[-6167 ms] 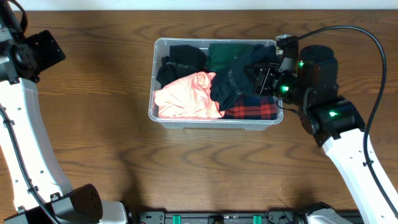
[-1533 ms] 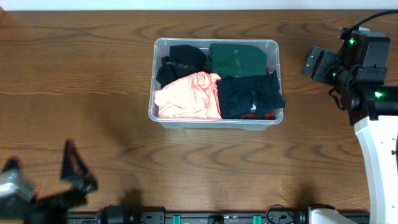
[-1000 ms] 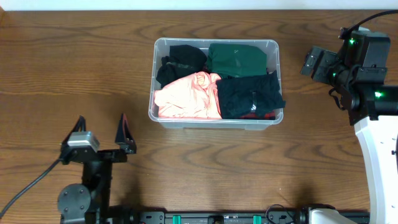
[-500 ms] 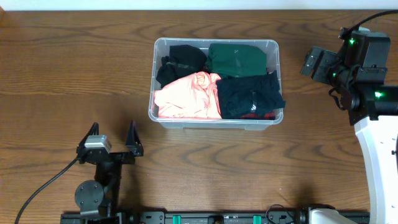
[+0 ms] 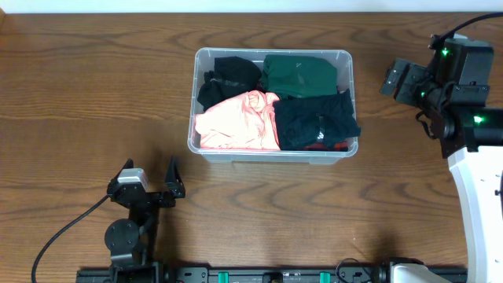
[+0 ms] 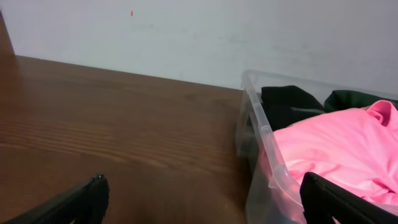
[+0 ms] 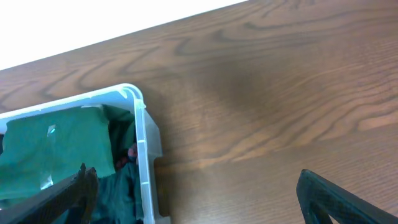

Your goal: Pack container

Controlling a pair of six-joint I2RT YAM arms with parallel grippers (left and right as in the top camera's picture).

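Note:
The clear plastic container (image 5: 271, 156) stands at the table's middle, holding folded clothes: a black piece (image 5: 229, 77), a green one (image 5: 299, 74), a pink one (image 5: 238, 123) and a dark navy one (image 5: 314, 119). My left gripper (image 5: 149, 178) sits low near the front edge, left of the container and apart from it, open and empty. Its wrist view shows the container's corner (image 6: 260, 140) and the pink garment (image 6: 336, 149) between the wide fingers (image 6: 79, 203). My right gripper (image 5: 391, 81) hangs to the right of the container, open and empty, clear of it.
Bare brown wood surrounds the container on all sides. The left arm's base (image 5: 123, 236) and its cable lie at the front left edge. The right arm's white link (image 5: 475, 204) runs down the right side. A white wall (image 6: 205, 31) backs the table.
The left arm has shifted toward the front edge and somewhat right and drawn its body in, jaws still wide. The right arm has moved away to the right and opened its jaws, and the dark garment it held now lies in the container.

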